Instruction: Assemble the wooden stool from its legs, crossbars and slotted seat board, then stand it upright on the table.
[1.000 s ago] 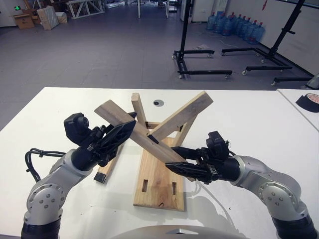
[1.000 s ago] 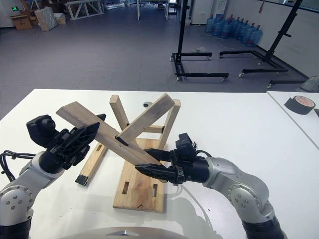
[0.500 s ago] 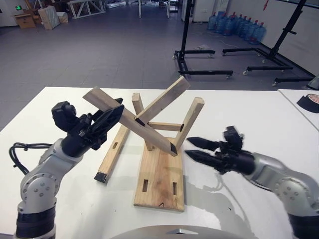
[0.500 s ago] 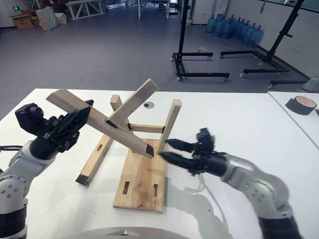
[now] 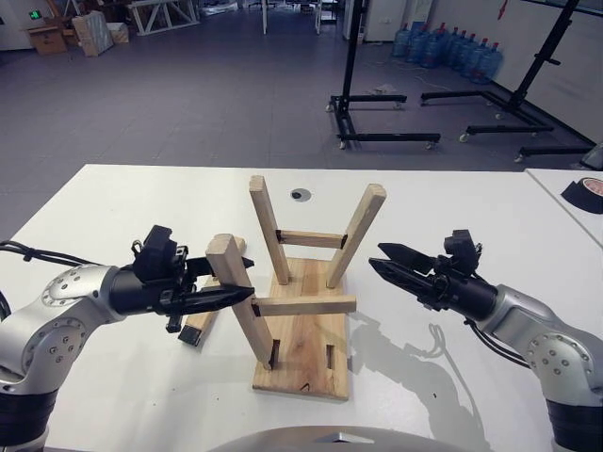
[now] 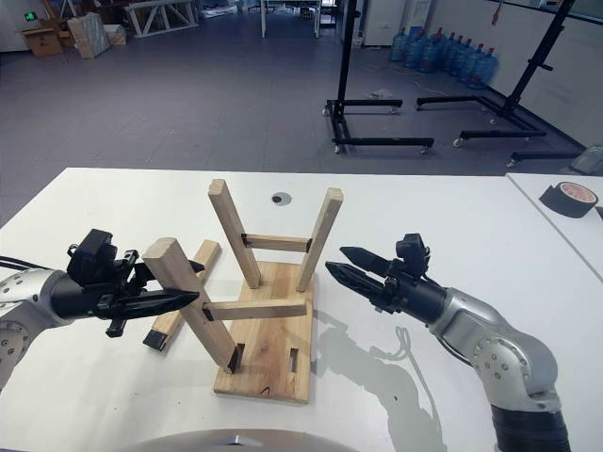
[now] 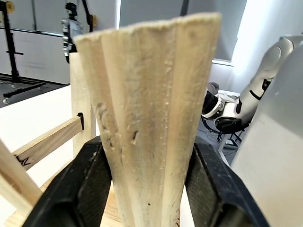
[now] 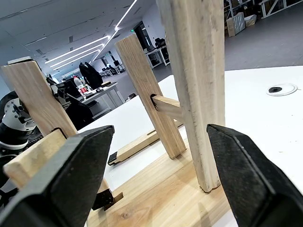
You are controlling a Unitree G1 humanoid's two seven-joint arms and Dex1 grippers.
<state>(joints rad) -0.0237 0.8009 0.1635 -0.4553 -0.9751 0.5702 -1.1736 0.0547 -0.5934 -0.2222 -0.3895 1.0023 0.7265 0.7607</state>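
Note:
The slotted seat board lies flat on the white table. Two legs joined by a crossbar stand on its far end. My left gripper is shut on a third leg, which leans slightly; its lower end meets the board at the near left slot. A crossbar sticks out of that leg to the right. The same leg sits between the black fingers in the left wrist view. My right gripper hangs open and empty, just right of the standing legs.
A fourth leg lies on the table left of the board, partly behind my left gripper. A round hole marks the table's far middle. A black tape roll rests on the neighbouring table at right. Black stands occupy the floor beyond.
The left gripper has swung its leg and crossbar down from a high tilt onto the board's near left. The right gripper let go of that leg's end and drew back right, open.

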